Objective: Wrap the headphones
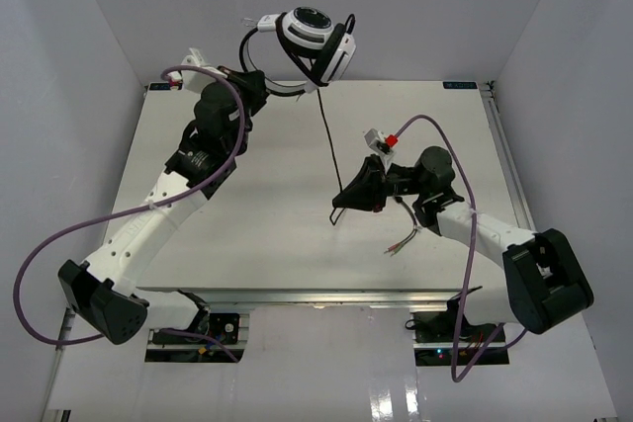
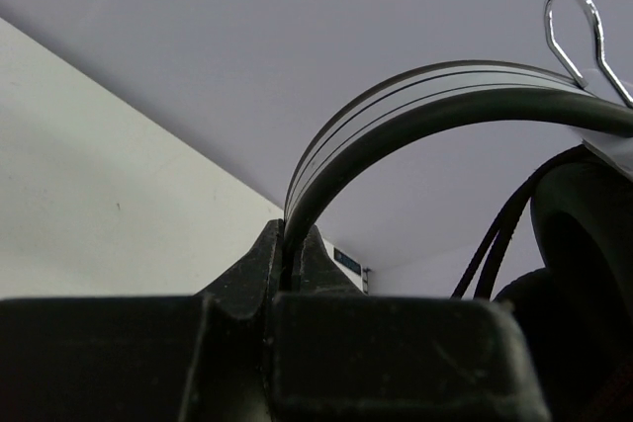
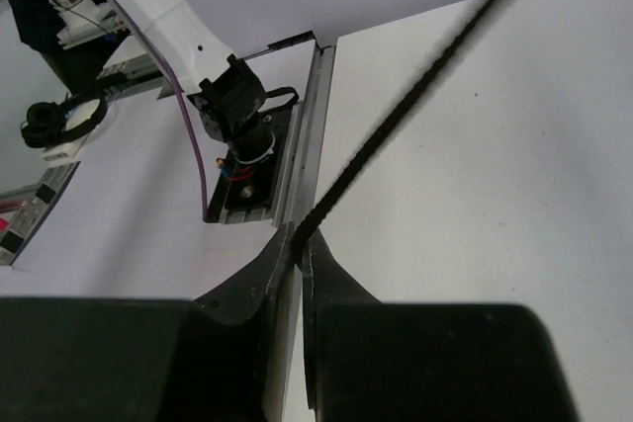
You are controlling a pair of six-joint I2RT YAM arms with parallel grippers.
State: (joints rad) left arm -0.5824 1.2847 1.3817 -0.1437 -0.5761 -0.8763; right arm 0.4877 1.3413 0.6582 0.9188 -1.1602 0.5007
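Top external: left tool clamps headphones by headband, aloft; right tool pinches cord.

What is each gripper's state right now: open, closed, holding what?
Left gripper: closed on the headphones' headband.
Right gripper: closed on the headphones' black cord.

In the left wrist view the right edge cuts off the headphones. Only part of one dark earcup shows, and the headband runs out of the picture. The body of the left hand is blurred and hides the lower end of the headband. In the right wrist view the cord leaves through the top edge, and the right hand covers its lower end. In the top view the plugs are too small to tell their shape.
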